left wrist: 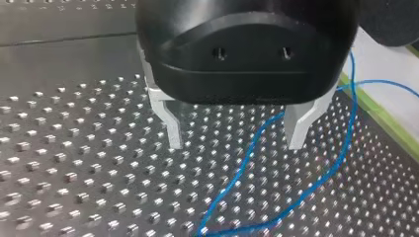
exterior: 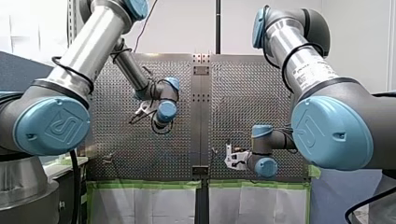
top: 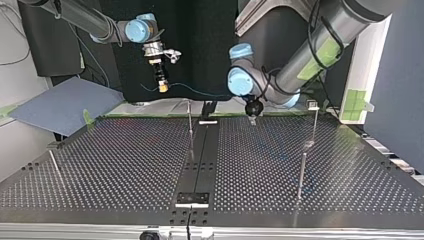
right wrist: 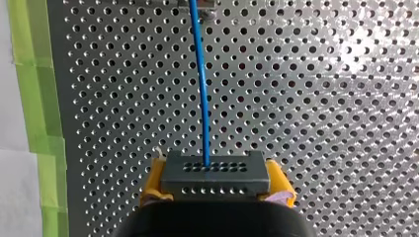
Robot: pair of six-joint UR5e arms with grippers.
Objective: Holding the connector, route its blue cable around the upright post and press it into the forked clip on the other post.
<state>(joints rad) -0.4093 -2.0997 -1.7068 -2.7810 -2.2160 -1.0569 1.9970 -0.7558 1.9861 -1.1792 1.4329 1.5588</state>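
Connector (right wrist: 215, 172): dk grey block w/ hole rows, clamped in right gripper (right wrist: 216, 183). Blue cable (right wrist: 201, 89) leaves its face straight, further on loops slack on table (left wrist: 74, 148). Thin post (top: 190, 131) upright mid-table; 2nd post (top: 315, 125) at top view's right.

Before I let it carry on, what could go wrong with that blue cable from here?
The blue cable lies in slack loops under my left gripper, whose fingers are open, so it may snag on them. My right gripper grips the connector between yellow pads; a hard pull might twist or slip it.
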